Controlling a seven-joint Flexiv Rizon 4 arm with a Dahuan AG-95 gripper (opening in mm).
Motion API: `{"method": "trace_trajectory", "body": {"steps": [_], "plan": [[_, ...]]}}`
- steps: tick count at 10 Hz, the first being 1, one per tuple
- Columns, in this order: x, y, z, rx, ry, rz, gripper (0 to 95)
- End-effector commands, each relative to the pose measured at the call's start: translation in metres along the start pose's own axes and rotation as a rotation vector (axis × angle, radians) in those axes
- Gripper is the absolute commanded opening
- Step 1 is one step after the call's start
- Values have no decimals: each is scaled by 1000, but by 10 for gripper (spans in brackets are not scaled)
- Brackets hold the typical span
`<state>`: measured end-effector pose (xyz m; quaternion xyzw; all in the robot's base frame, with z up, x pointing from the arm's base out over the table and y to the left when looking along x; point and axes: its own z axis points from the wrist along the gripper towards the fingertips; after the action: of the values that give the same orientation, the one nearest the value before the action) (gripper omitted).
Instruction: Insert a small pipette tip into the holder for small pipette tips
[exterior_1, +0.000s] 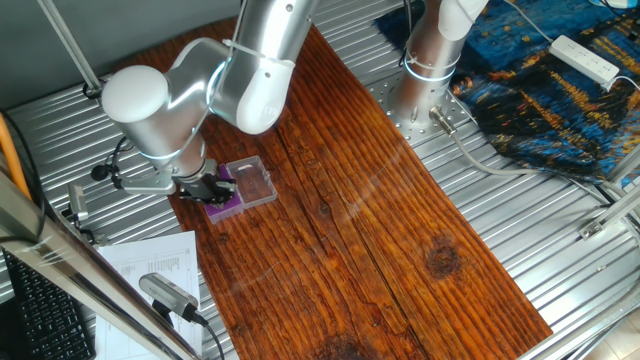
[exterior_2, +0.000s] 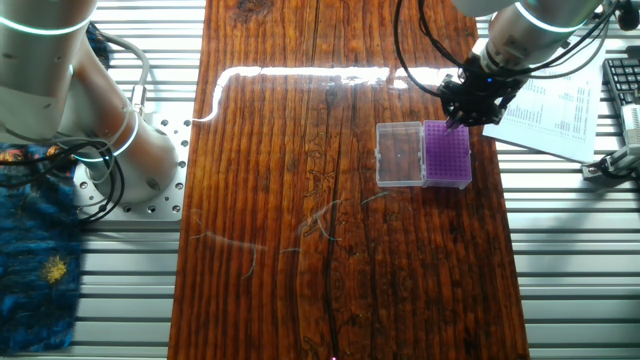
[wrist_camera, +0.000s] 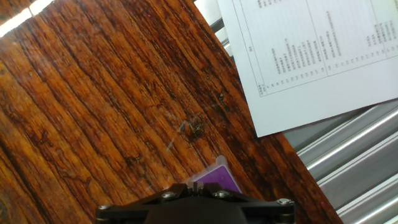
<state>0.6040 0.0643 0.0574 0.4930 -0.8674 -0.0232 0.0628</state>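
claw (exterior_2: 466, 117) over purple holder (exterior_2: 447, 155) edge, jaw gap & tip unseen

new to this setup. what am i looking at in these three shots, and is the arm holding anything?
One silver robot arm works over a wooden table. Two shots come from fixed cameras on different sides; the third looks down from the hand itself. Its black gripper hovers at the edge of a purple pipette tip holder, which is joined to a clear plastic box. A printed sheet lies beside them. Whether the fingers hold a tip is too small to tell; none is visible.
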Motion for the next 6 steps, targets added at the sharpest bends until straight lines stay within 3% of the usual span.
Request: {"method": "trace_trajectory", "body": {"steps": [1, 6], "plan": [[0, -1, 0, -4, 1, -1, 0], [1, 0, 1, -4, 22, 7, 0]]}}
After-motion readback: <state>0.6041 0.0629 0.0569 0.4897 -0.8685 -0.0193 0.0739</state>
